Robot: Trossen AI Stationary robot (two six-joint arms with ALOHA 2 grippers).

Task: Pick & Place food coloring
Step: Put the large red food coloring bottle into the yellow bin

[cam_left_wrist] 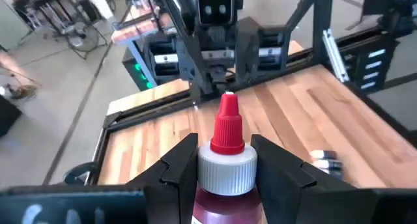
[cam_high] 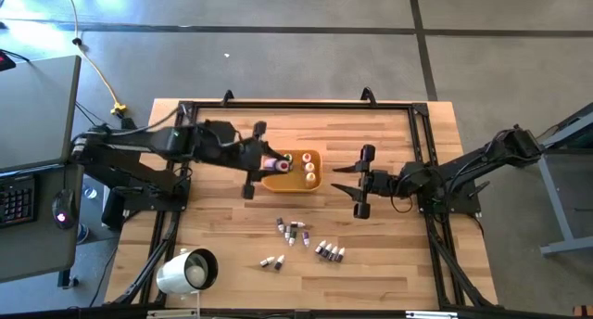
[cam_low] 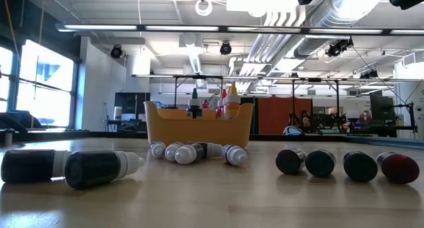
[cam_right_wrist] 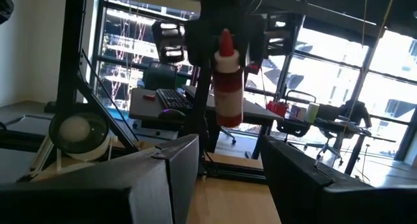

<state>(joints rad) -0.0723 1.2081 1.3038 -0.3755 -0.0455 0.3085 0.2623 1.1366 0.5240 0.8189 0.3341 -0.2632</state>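
Held upright in left tool (cam_left_wrist: 225,160), clamped on red food coloring bottle (cam_left_wrist: 226,178) over orange tray (cam_high: 315,182); probably light, stiff, slippery plastic, best gripped at body under cap; right tool (cam_high: 359,182) open, empty, waiting beside tray.

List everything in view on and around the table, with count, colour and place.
Tray: one, orange, table centre, several bottles standing in it.
Red bottle: one, red with pale collar, held above the tray.
Loose bottles: about ten, dark and red with pale caps, lying in three clusters in front of the tray.
Lamp-like white object: one, the table's front left corner.
Left gripper: shut on the red bottle, over the tray.
Right gripper: open, empty, right of the tray.
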